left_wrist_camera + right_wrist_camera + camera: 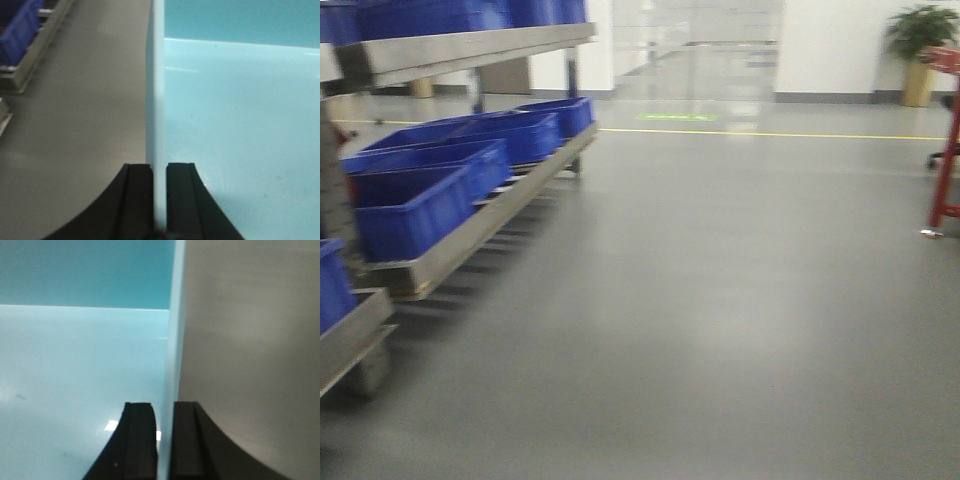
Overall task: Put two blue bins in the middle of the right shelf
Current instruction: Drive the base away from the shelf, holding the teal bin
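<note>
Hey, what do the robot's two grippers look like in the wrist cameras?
The left gripper has two matte black fingers with straight flat inner faces, squared tips, a lengthwise step on each, and outer edges that curve outward toward the base. The right gripper matches it in colour and shape. No cables or markings show, and the arms themselves are out of view.
</note>
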